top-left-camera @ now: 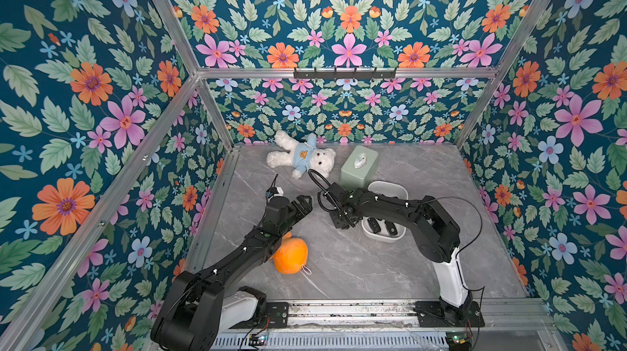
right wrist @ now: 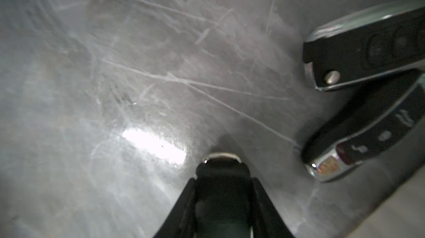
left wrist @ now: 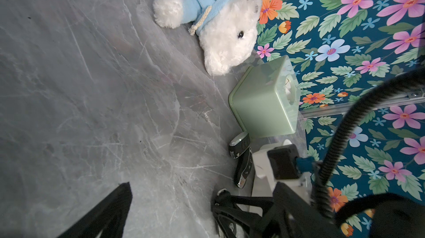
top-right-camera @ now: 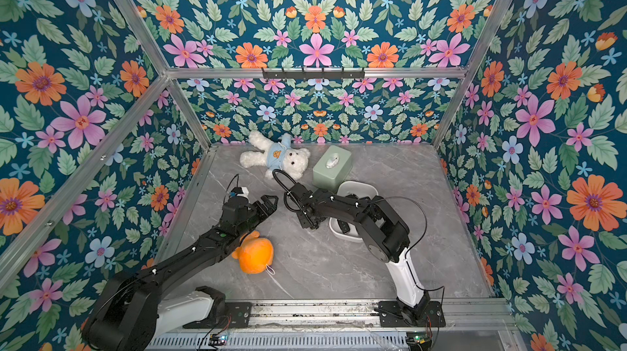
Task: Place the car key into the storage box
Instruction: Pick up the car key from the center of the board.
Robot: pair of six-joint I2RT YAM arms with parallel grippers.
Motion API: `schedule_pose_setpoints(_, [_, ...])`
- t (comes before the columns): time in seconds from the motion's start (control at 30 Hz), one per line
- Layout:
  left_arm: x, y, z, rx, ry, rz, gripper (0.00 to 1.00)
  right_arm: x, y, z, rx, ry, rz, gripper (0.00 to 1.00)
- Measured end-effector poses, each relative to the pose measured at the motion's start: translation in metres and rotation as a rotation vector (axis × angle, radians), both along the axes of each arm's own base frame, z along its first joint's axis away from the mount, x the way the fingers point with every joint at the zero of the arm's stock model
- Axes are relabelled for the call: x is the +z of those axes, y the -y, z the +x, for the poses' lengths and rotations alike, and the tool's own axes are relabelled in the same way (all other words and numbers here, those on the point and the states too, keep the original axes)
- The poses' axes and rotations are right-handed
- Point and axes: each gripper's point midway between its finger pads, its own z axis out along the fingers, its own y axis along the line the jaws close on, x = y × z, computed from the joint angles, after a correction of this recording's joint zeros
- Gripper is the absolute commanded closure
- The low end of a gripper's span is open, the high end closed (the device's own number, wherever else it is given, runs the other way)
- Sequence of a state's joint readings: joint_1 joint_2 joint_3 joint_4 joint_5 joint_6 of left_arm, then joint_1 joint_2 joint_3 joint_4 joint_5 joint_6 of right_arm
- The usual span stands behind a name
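Checking in from the remote station. The right gripper [right wrist: 223, 180] is clenched on a black car key [right wrist: 222, 167]: in the right wrist view both fingers press against the fob's sides, with its silver end poking out past them. I can't tell whether it's off the grey marble tabletop [top-left-camera: 339, 264] or sitting on it. That key is just beside the white storage box [top-left-camera: 383, 237], outside it, on the side facing the left arm.

Two more loose keys [right wrist: 368, 50] lie overlapping on the tabletop close to the held one, between the storage box and the pale green tissue box [top-left-camera: 359, 166], which stands just beside the storage box on its back-wall side. In a top view the storage box has some black fobs [top-left-camera: 373, 225] lying in its near end, though the right arm covers its middle.

The left gripper [top-left-camera: 307, 204] is released, jaws wide apart with nothing between them, hanging well away from the storage box. The white teddy bear [top-left-camera: 305, 157] lies beside the tissue box, and the orange plush [top-left-camera: 290, 256] sits well apart from the storage box, partly under the left arm.
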State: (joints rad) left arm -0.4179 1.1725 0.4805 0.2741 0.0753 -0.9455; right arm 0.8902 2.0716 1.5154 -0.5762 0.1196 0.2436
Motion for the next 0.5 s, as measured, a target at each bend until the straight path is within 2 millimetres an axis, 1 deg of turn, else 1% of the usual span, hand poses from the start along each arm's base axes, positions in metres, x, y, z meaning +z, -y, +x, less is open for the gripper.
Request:
schedule_pose_setpoints(0.1, [-0.001,0.000,0.000,0.002,-0.005,-0.001,0.00,0.023,-0.006,0.007,-0.012,0.052,0.062,0.70])
schedule_pose_setpoints(0.23, [-0.003,0.000,0.000,0.007,-0.015,-0.009,0.00,0.048,-0.006,0.015,-0.045,0.113,0.124,0.71])
schedule_pose_setpoints(0.37, [-0.006,0.001,0.001,0.004,-0.024,-0.007,0.00,0.073,0.005,0.026,-0.108,0.187,0.183,0.71])
schedule_pose_setpoints(0.5, [-0.010,0.006,0.002,-0.018,-0.041,-0.013,0.00,0.094,0.025,0.034,-0.192,0.248,0.234,0.71])
